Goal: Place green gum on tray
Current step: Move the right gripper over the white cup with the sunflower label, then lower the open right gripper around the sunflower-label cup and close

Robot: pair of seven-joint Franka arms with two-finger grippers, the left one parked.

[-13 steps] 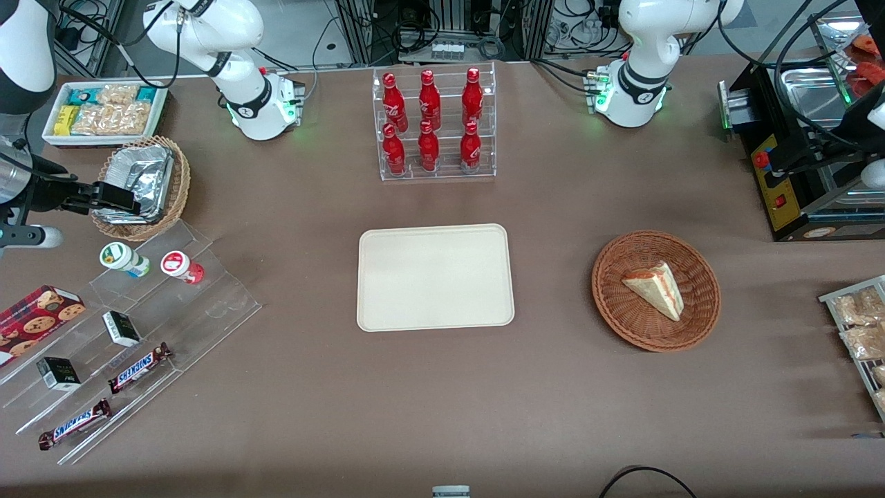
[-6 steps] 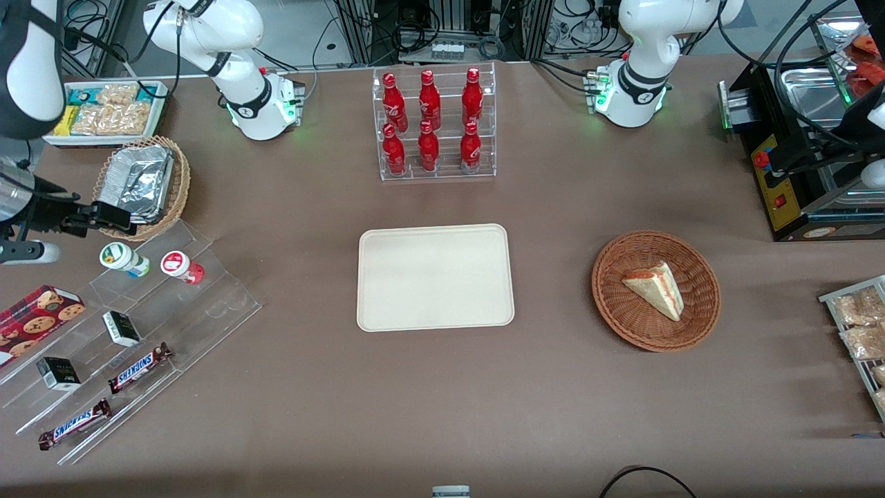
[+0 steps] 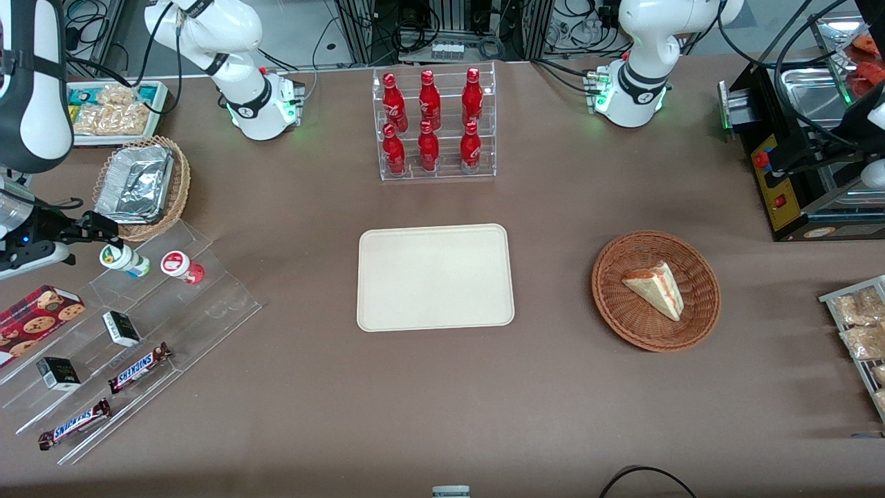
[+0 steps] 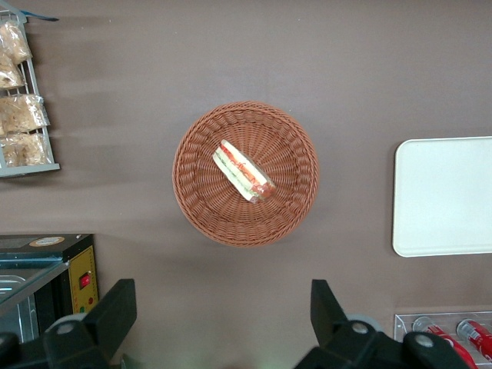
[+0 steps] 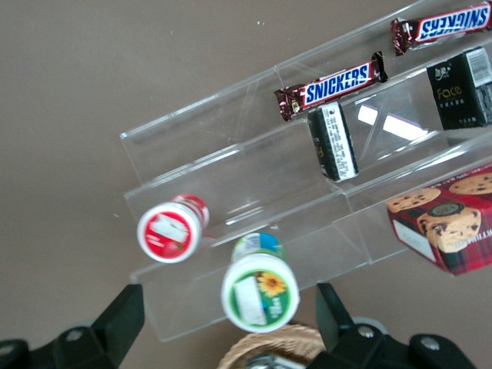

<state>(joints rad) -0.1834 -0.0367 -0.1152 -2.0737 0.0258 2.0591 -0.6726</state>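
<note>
The green gum (image 3: 123, 259) is a small white bottle with a green-and-white lid, standing on the top step of a clear acrylic rack (image 3: 173, 304). In the right wrist view its lid (image 5: 260, 290) faces the camera. My gripper (image 3: 104, 232) hovers high above the bottle, slightly farther from the front camera. It is open (image 5: 228, 323); one black finger (image 5: 115, 319) shows on each side of the bottle, neither touching it. The cream-beige tray (image 3: 435, 277) lies flat at the table's middle, bare, and shows in the left wrist view (image 4: 446, 196).
A red-lidded gum bottle (image 3: 181, 266) stands beside the green one (image 5: 171, 231). A wicker basket with a foil container (image 3: 142, 187) sits close by, farther from the front camera. Snickers bars (image 3: 138, 366) and small black boxes (image 3: 121, 328) fill the rack's lower steps, and a cookie box is on the top step.
My gripper has moved from over the foil basket toward the front camera and now hangs over the green gum. Nothing else has moved.
</note>
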